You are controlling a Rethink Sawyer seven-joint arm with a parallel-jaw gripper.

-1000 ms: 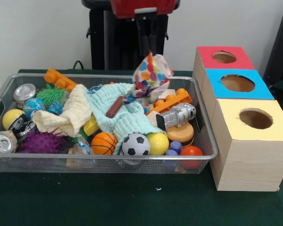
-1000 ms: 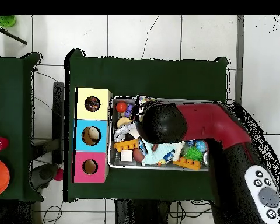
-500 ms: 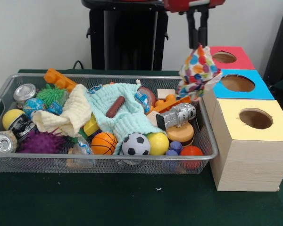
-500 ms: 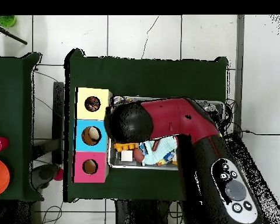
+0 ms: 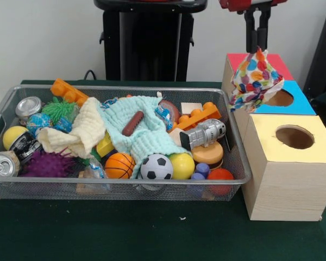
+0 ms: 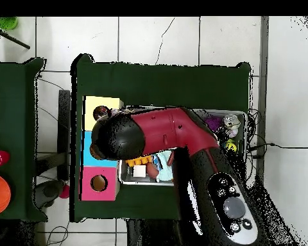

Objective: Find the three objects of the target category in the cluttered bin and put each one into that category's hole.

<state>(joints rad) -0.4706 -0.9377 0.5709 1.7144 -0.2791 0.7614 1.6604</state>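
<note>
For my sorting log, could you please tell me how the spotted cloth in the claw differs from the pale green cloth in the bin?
The multicoloured spotted cloth hangs bunched from the claw in front of the blue-topped box; the pale green waffle cloth lies spread in the wire mesh bin. One is patterned, the other plain. Both are soft fabric.

The tool (image 5: 257,48) has carried the spotted cloth (image 5: 255,80) from the bin (image 5: 228,119) to over the blue box (image 5: 299,106).

cloth (image 5: 255,79), hanging from gripper (image 5: 257,48): white, multicolour spots
box (image 5: 271,96) under gripper: blue top
box (image 5: 259,66) behind gripper: red top
box (image 5: 293,138) nearer the camera than gripper: yellow top, pale wood sides
arm (image 6: 176,131): red, black
</note>
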